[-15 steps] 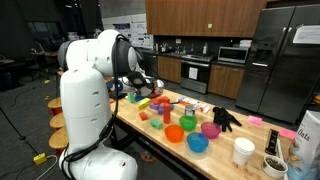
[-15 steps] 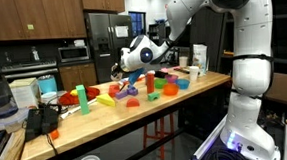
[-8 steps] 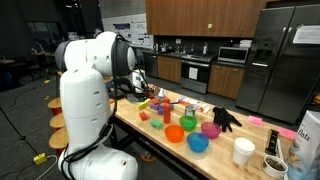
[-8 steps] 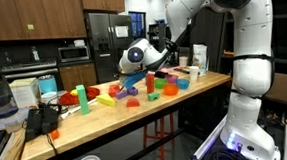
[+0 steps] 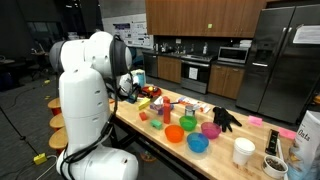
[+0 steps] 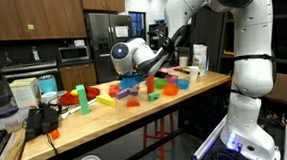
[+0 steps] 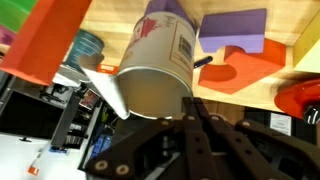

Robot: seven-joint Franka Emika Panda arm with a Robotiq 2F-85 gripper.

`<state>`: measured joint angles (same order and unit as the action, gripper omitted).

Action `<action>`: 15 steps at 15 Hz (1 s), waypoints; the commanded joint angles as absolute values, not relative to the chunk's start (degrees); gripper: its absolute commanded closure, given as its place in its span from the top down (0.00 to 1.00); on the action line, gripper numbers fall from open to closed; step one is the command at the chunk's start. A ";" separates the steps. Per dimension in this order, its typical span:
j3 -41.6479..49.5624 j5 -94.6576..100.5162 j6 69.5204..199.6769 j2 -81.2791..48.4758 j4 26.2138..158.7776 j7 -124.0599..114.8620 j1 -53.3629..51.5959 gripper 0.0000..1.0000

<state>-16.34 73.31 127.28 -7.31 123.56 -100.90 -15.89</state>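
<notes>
White straight-sided tin can with a printed label, held clear of the wooden desk [image 7: 115,22] by the tool [image 7: 187,120]. The jaws stand narrow, apparently pinched on the can's near edge; the exact contact lies in shadow. In an exterior view the tool [image 6: 132,61] hangs above the middle of the desk, over a scatter of coloured blocks [image 6: 159,86]. In the wrist view a long orange block [image 7: 45,40] lies left of the can, and a red-orange bridge-shaped block [image 7: 235,30] lies right and farther off.

Long axis: from the end at the tool to the far end, pointing away from the tool and leaning slightly right.

Handling, as judged: light and thin-walled, with a smooth, likely slippery label. A hard squeeze would dent it. The stiffer rim is the safer hold, though a can pinched there can swing.
</notes>
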 commanded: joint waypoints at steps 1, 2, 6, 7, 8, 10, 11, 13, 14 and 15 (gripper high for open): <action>-16.92 65.15 121.30 -6.65 122.34 -98.21 -17.20 0.01; -16.96 63.85 120.37 -6.68 122.00 -98.26 -17.49 0.01; -17.01 59.73 118.65 -6.79 120.90 -98.07 -18.05 0.01; -17.01 58.21 118.91 -6.77 120.69 -97.88 -17.97 0.01; -16.98 57.05 119.02 -6.78 120.50 -97.83 -17.97 0.01; -16.87 55.13 119.57 -6.73 120.29 -98.20 -17.96 0.01; -16.78 54.50 120.35 -6.66 120.29 -98.61 -17.90 0.01; -16.53 56.19 121.40 -6.46 120.65 -99.12 -17.98 0.01; -16.37 57.49 122.79 -6.29 121.02 -99.74 -17.89 0.01; -16.21 58.75 124.57 -6.17 121.37 -100.45 -17.76 0.01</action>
<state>-16.99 56.43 121.23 -7.30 120.49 -99.58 -17.72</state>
